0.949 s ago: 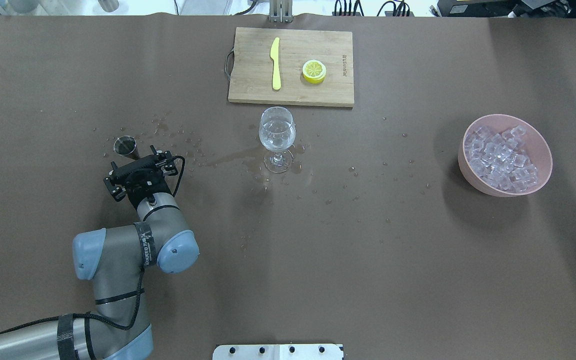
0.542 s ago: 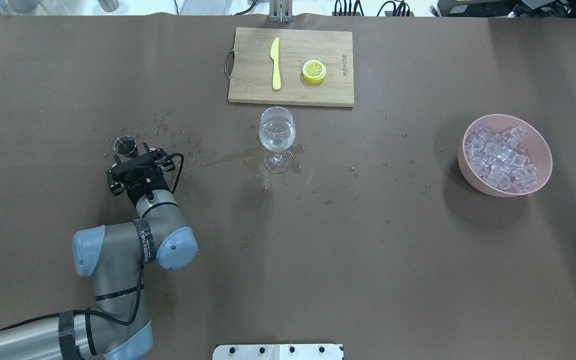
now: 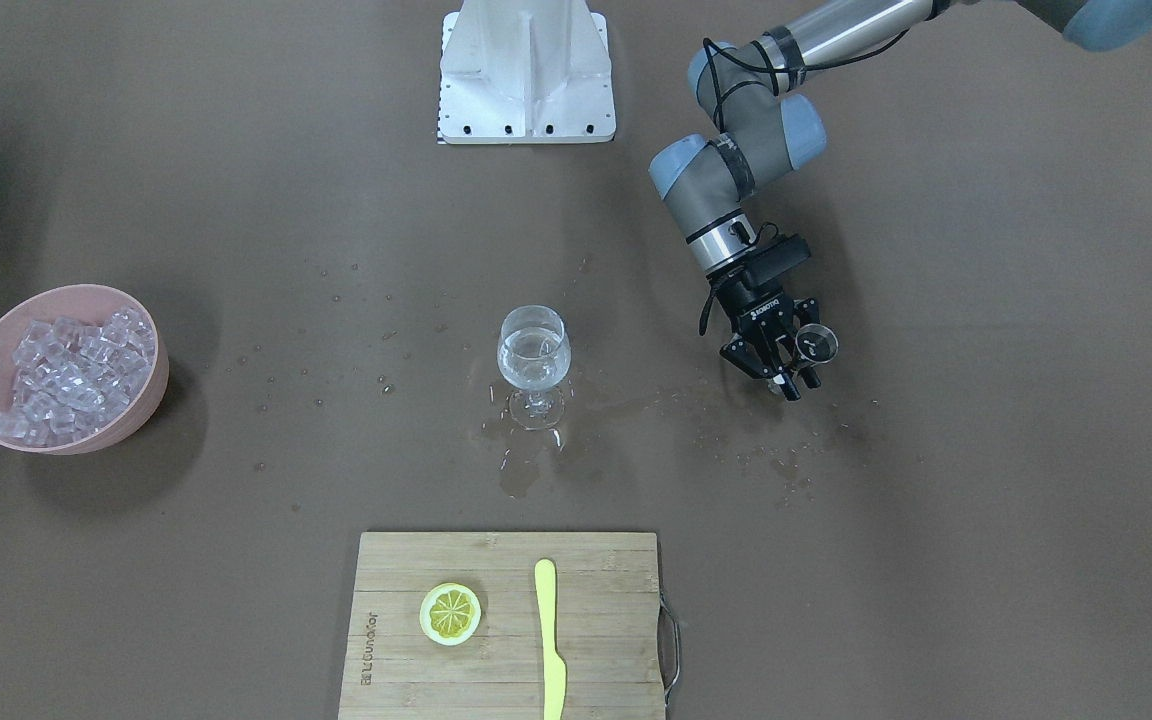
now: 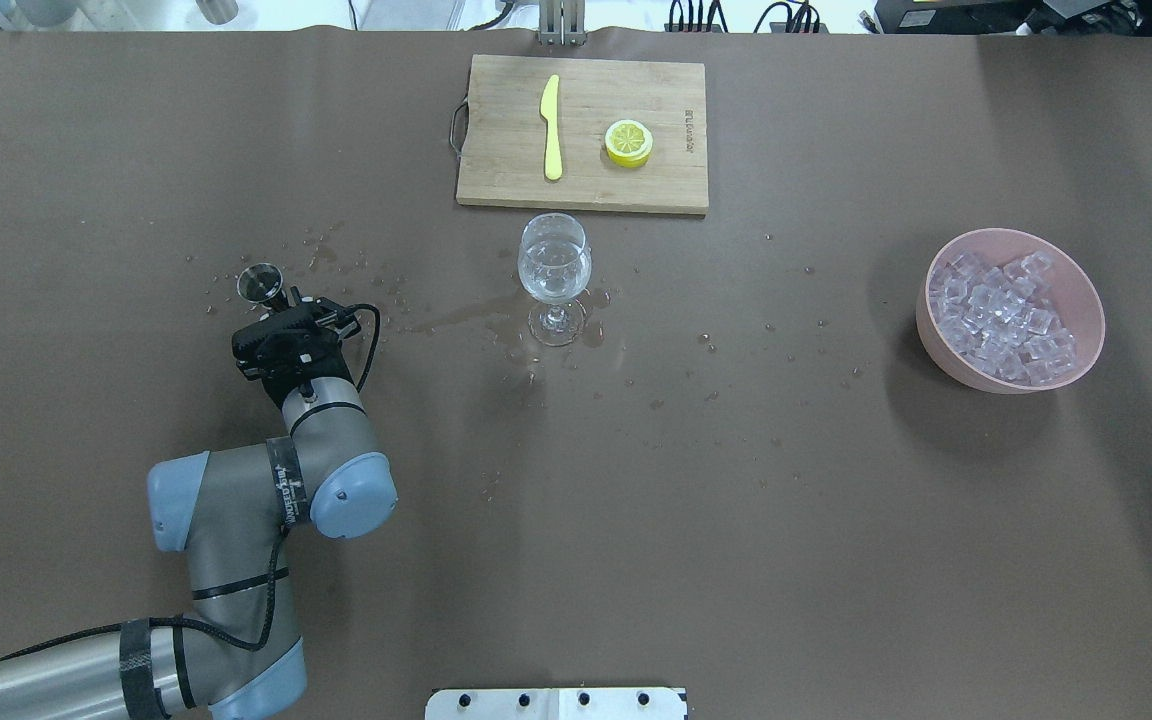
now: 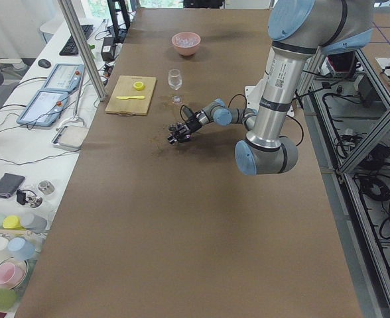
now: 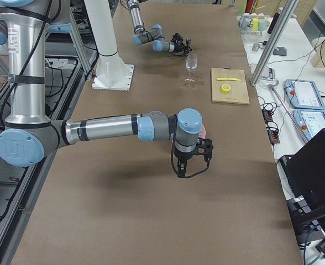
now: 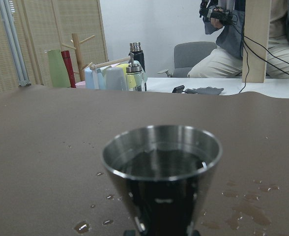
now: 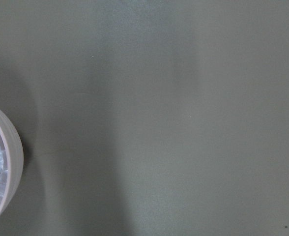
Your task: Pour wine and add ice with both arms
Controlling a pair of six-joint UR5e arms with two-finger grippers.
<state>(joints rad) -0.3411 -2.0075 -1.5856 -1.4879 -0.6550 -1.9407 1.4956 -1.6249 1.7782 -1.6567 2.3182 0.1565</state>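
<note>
My left gripper is shut on a small steel measuring cup at the left of the table. The left wrist view shows that cup close up, upright, with clear wine in it. In the front view the cup sits between the fingers. A wine glass with clear liquid stands mid-table, well to the cup's right. A pink bowl heaped with ice cubes stands far right. My right gripper hangs beside that bowl; it is open.
A wooden cutting board behind the glass carries a yellow knife and a lemon slice. Spilled puddles and drops lie between cup and glass. The bowl's edge shows in the right wrist view.
My left gripper has moved forward and turned, closing around the steel cup. The cup has shifted slightly away and to the right. The glass and the bowl have not moved.
</note>
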